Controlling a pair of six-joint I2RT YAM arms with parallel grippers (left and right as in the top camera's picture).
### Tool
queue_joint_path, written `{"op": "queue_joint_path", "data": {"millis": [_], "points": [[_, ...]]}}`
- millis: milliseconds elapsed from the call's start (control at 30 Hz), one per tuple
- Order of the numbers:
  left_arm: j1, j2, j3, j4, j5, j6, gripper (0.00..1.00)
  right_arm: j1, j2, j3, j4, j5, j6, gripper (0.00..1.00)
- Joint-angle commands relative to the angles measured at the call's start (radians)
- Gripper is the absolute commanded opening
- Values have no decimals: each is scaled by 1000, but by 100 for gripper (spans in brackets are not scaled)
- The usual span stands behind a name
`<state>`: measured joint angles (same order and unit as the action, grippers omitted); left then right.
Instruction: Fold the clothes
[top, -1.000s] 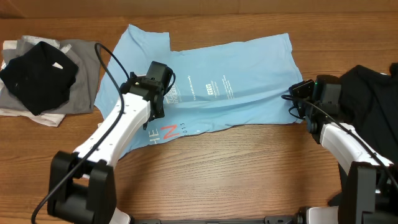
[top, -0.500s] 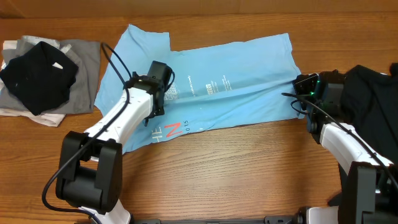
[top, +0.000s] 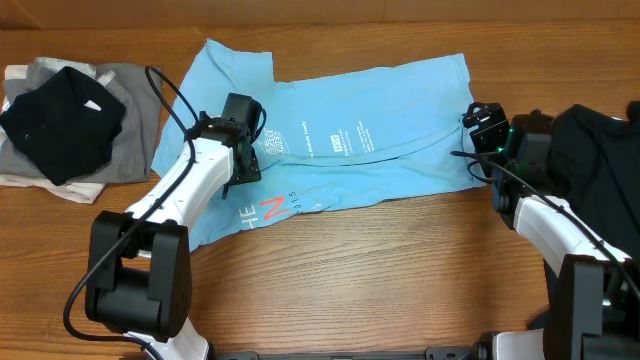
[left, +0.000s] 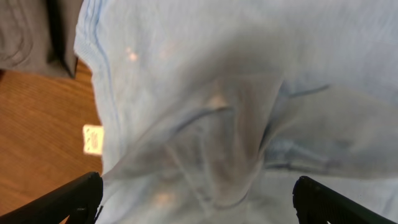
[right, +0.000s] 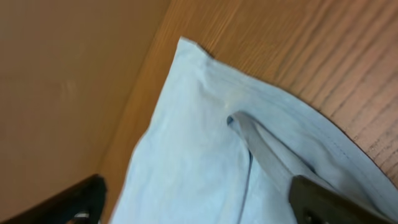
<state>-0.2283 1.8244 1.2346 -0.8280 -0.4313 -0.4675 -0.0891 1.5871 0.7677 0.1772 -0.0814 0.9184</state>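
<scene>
Overhead: T-shirt (top: 380, 150) long axis runs left-right. Left fingers (left: 62, 202) spread over its left part; right fingers (right: 333, 198) spread at its right edge, empty.

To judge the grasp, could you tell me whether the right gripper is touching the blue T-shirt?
No. In the right wrist view the open right gripper hangs over the light blue T-shirt, with a gap between them.

Blue T-shirt (top: 400, 110) on wooden table (top: 400, 270)
</scene>
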Motion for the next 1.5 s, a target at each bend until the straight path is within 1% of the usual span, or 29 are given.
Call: {"op": "queue_joint_path", "data": {"millis": [0, 67, 133, 233, 333, 433, 467, 500, 533, 567, 633, 700, 767, 933, 1133, 1267, 1467], "points": [[1, 12, 80, -54, -17, 18, 100, 2, 3, 99, -46, -59, -84, 100], [-1, 12, 141, -132, -13, 15, 100, 2, 1, 160, -151, -63, -102, 100], [-1, 12, 221, -248, 1, -16, 100, 3, 1, 250, -335, -66, -165, 99], [-1, 12, 272, -322, 98, 1, 100, 3, 1, 322, -537, -58, -238, 93], [-1, 13, 272, -374, 219, 20, 100, 2, 1, 338, -697, -51, -243, 86], [-1, 14, 257, -449, 275, 19, 99, 2, 1, 338, -846, -51, -243, 75], [-1, 14, 251, -465, 284, 19, 92, 2, 1, 338, -889, -51, -244, 69], [-1, 14, 240, -477, 299, 20, 83, 2, 1, 338, -919, -51, -248, 60], [-1, 14, 227, -481, 319, 21, 74, 2, 2, 336, -945, -51, -269, 49], [-1, 14, 211, -478, 335, 27, 63, 3, 3, 335, -953, -53, -291, 38], [-1, 14, 171, -456, 347, 27, 46, 4, 6, 331, -954, -55, -325, 23], [-1, 14, 128, -409, 348, 26, 24, 4, 13, 331, -943, -56, -325, 10], [-1, 17, 88, -354, 358, 25, 4, 4, 24, 331, -914, -56, -333, 4], [0, 20, 2, -266, 406, 1, 4, 4, 112, 331, -845, -121, -351, 4], [13, 20, -24, -251, 403, -4, 4, 4, 212, 331, -812, -129, -351, 4], [44, 20, -28, -216, 415, -4, 4, 4, 222, 331, -782, -121, -351, 4], [97, 28, -28, -196, 506, 9, 4, 4, 224, 331, -771, -65, -351, 4]]}}
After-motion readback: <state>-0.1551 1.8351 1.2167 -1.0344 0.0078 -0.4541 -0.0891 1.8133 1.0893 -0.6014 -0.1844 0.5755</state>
